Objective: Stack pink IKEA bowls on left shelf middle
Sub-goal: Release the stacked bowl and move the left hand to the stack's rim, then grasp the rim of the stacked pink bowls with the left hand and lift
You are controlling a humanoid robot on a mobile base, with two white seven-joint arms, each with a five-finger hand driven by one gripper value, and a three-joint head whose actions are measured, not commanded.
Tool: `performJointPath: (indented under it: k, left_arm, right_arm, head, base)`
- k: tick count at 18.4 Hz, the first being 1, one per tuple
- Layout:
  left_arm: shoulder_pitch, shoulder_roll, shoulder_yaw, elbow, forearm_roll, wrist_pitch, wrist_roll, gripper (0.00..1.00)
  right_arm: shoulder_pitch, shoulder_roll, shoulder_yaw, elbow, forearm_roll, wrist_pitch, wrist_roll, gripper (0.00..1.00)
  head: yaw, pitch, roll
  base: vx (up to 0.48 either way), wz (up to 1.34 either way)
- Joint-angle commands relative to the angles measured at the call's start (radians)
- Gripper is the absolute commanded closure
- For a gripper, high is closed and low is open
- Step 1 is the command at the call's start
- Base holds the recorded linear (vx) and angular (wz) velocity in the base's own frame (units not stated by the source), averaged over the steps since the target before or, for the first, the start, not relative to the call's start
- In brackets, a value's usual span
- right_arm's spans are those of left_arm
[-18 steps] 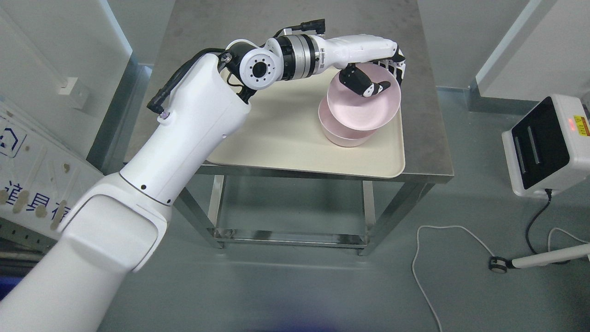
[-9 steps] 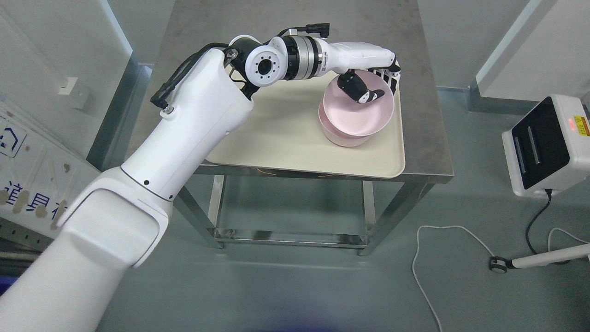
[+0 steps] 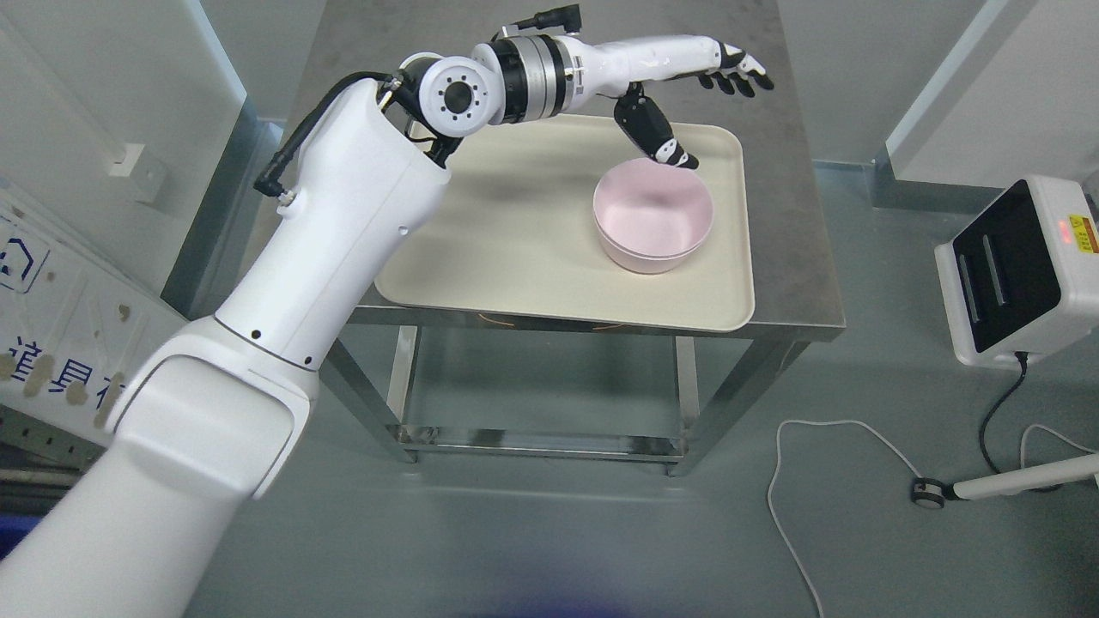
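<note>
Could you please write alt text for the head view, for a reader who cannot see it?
Two pink bowls sit nested on a cream tray on a steel table. The left robot hand hangs open above them, holding nothing, thumb tip near the rim. A white box stands on the floor at right.

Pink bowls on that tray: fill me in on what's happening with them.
The robot's left hand is open above the far edge of the cream tray, fingers spread and holding nothing. Two pink bowls sit nested, one inside the other, on the tray's right half, atop the steel table. The thumb points down near the stack's far rim; whether it touches is unclear. The right arm is not in view.
</note>
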Motion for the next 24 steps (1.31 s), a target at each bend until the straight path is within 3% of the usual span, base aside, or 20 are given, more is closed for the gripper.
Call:
performJointPath:
  k: [1, 3, 6, 11, 16, 20, 24]
  left_arm:
    - [0.244, 0.016, 0.33, -0.199, 0.251, -0.077, -0.024, 0.26]
    - [0.344, 0.016, 0.302, -0.292, 0.251, -0.117, -0.089, 0.26]
    - [0.364, 0.016, 0.255, -0.309, 0.233, -0.125, -0.161, 0.26]
    - [0.358, 0.016, 0.169, -0.307, -0.138, -0.127, -0.161, 0.27]
    - [0.349, 0.016, 0.143, -0.303, -0.402, -0.12, -0.166, 0.29]
    - [0.348, 0.016, 0.143, -0.301, -0.422, -0.117, -0.166, 0.35]
    - [0.345, 0.016, 0.15, -0.3, -0.424, -0.117, -0.187, 0.48]
  right_arm:
    - [0.0, -0.017, -0.011, 0.0, 0.008, 0.0, -0.001, 0.0]
    - [0.0, -0.017, -0.009, 0.0, 0.008, 0.0, 0.0, 0.0]
    - [0.0, -0.017, -0.009, 0.0, 0.008, 0.0, -0.001, 0.0]
    - [0.0, -0.017, -0.011, 0.0, 0.008, 0.0, -0.001, 0.0]
    - [0.0, -0.017, -0.011, 0.0, 0.008, 0.0, 0.0, 0.0]
    - [0.0, -0.017, -0.009, 0.0, 0.008, 0.0, -0.001, 0.0]
    - [0.0, -0.017, -0.009, 0.0, 0.008, 0.0, -0.001, 0.0]
  head:
    - [0.0, 0.0, 0.0]
    - [0.0, 0.0, 0.0]
    - [0.0, 0.0, 0.0]
    - [0.0, 0.0, 0.0]
    - [0.0, 0.0, 0.0]
    - [0.0, 0.0, 0.0]
    - [0.0, 0.0, 0.0]
  base:
    - [0.0, 0.0]
    - [0.0, 0.0]
    - [0.0, 0.0]
    - [0.0, 0.0]
    - [0.0, 0.0]
    - [0.0, 0.0]
    - [0.0, 0.0]
